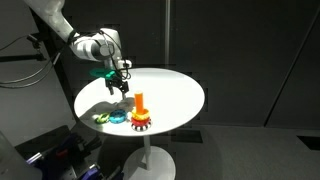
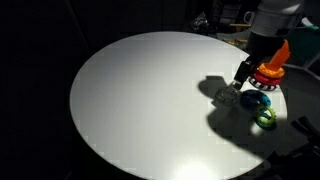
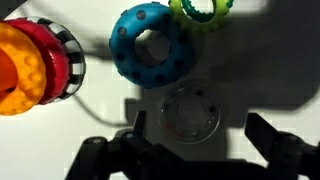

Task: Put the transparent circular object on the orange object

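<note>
The transparent circular object (image 3: 191, 112) lies flat on the white table, faint and see-through, between my open gripper's (image 3: 195, 145) fingers and just ahead of them. In an exterior view it is a faint ring (image 2: 229, 97) under the gripper (image 2: 240, 82). The orange peg on its black-and-white striped base (image 1: 140, 110) stands upright near the table edge; it also shows in the wrist view (image 3: 30, 65) at the far left and in an exterior view (image 2: 270, 68). The gripper (image 1: 118, 84) hovers over the table beside the peg.
A blue-teal ring (image 3: 150, 47) lies just beyond the clear ring, and a green ring (image 3: 200, 12) beyond that. Both show in both exterior views (image 1: 113, 116) (image 2: 253, 100), the green one (image 2: 265, 118) near the round table's edge (image 1: 190, 118).
</note>
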Motion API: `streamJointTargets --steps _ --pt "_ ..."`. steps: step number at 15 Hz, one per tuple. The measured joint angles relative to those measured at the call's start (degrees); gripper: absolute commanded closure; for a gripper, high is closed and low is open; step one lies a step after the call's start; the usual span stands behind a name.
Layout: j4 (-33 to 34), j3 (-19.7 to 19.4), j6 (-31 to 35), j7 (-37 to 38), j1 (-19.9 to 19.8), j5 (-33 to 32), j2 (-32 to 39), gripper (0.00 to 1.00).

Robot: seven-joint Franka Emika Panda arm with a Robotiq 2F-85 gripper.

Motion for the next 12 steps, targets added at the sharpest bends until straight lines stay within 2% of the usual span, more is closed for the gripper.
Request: streamJointTargets --steps 12 --pt "0.2 -1.0 7.7 1.2 0.8 -4.5 7.0 0.00"
